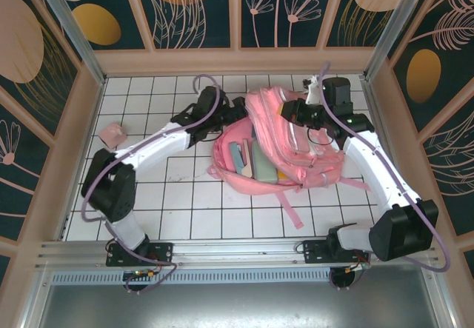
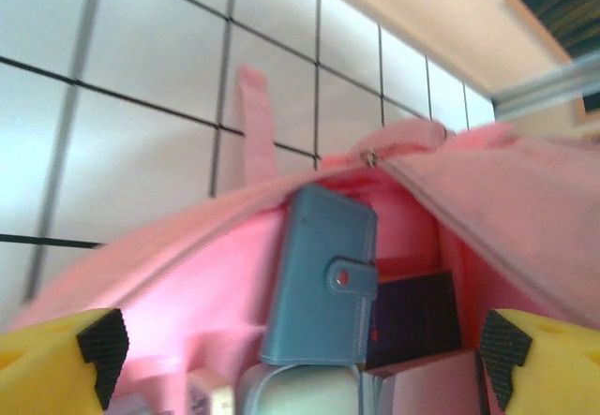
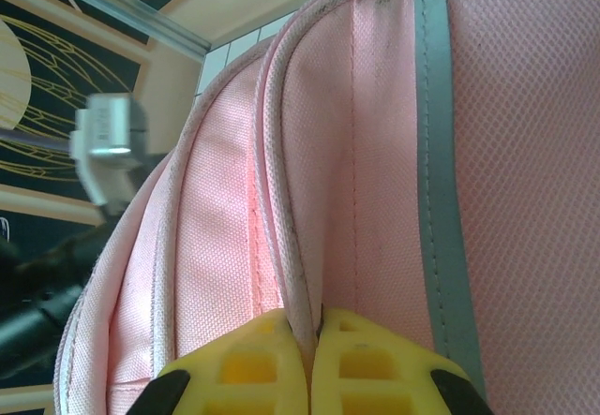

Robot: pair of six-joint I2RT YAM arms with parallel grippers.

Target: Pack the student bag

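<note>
Student bag unzipped, blue wallet inside, left hand released above, right hand clenched on its piping

White tiled tabletop with dark grid lines, beige wooden surround, dark teal wall panels with pale leaf and flower drawings, aluminium corner posts, metal rail along near edge, even light

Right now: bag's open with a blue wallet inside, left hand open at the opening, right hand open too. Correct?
No. The right hand is shut, pinching a seam of the student bag; the right wrist view shows it. The rest holds: the bag is open with the blue wallet inside, and the left hand is open at the opening.
</note>
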